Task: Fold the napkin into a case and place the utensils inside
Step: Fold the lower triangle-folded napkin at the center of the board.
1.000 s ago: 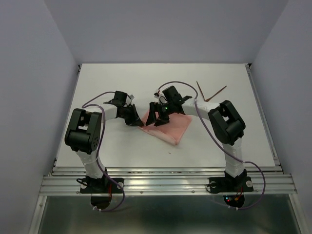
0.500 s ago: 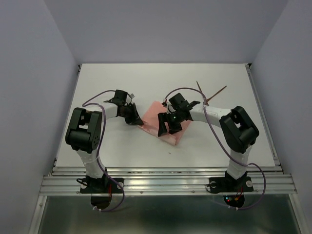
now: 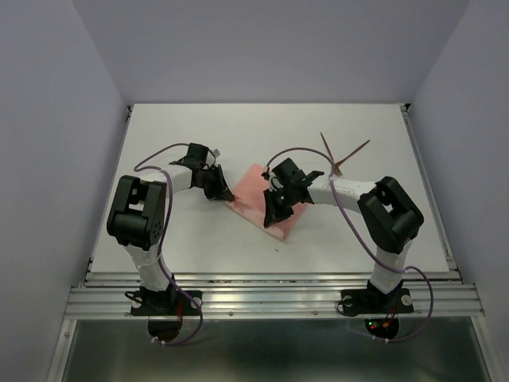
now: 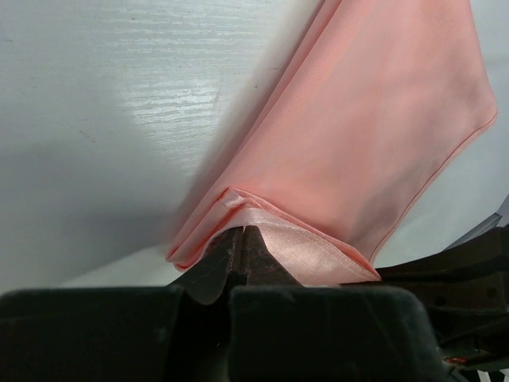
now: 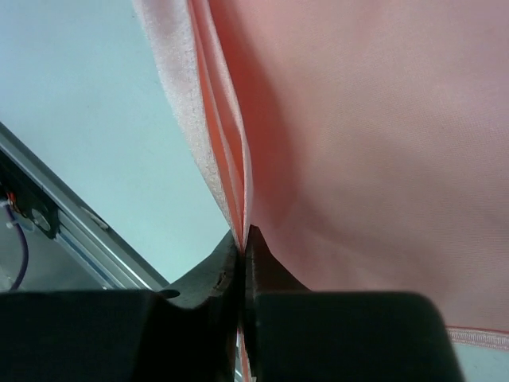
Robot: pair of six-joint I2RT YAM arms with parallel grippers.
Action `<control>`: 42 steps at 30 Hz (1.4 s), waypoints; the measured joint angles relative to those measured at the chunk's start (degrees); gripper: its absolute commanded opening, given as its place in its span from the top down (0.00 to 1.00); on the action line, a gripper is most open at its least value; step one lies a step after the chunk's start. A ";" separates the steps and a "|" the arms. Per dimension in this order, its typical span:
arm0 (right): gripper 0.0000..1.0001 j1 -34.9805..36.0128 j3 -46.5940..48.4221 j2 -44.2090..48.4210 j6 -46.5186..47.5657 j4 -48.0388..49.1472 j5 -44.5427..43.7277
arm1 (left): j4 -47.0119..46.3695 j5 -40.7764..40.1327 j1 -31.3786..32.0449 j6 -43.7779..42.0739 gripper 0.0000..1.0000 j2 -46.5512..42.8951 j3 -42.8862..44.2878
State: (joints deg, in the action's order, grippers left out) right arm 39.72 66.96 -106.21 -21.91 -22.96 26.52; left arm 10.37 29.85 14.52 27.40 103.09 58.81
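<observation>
The salmon-pink napkin (image 3: 253, 194) lies folded in the middle of the white table, seen close in both wrist views (image 4: 374, 143) (image 5: 374, 135). My left gripper (image 3: 223, 193) is shut on the napkin's left corner, its jaws pinching the hem (image 4: 241, 231). My right gripper (image 3: 274, 216) is shut on the napkin's near edge, the layered folds caught between the jaws (image 5: 242, 235). The utensils (image 3: 343, 156), two thin reddish-brown sticks, lie crossed at the back right of the table, apart from both grippers.
The table (image 3: 199, 127) is boxed in by grey walls at left, back and right. An aluminium rail (image 3: 270, 296) runs along the near edge where both arm bases stand. Purple cables (image 3: 155, 163) loop off each arm.
My right gripper moved from the napkin's top toward its near edge and shut on it. The napkin's shape shifted under it. The left gripper kept its hold on the left corner.
</observation>
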 measured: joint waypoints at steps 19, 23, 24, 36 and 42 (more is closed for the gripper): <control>0.99 -1.57 -7.78 0.15 -9.44 12.39 9.16 | 3.02 -0.44 0.07 -2.95 1.00 -0.20 5.95; 0.99 -2.14 -7.78 0.15 -10.01 13.57 10.16 | 3.15 -0.35 0.68 -2.95 1.00 0.07 9.01; 0.99 -2.16 -7.78 0.15 -10.08 13.64 10.29 | 3.02 -0.28 0.96 -2.95 1.00 0.33 9.79; 0.99 -3.67 -7.89 0.15 -12.04 16.24 12.85 | 4.17 -0.11 2.45 -3.21 1.00 9.77 14.60; 0.99 -5.03 -9.73 0.48 -13.11 18.34 14.01 | 6.01 -0.72 2.45 -4.24 1.00 10.84 14.86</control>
State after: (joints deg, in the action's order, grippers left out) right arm 34.70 57.23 -105.73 -35.03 -4.62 40.53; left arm 16.38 29.12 16.97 23.16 113.93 73.67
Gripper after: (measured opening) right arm 0.057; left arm 0.022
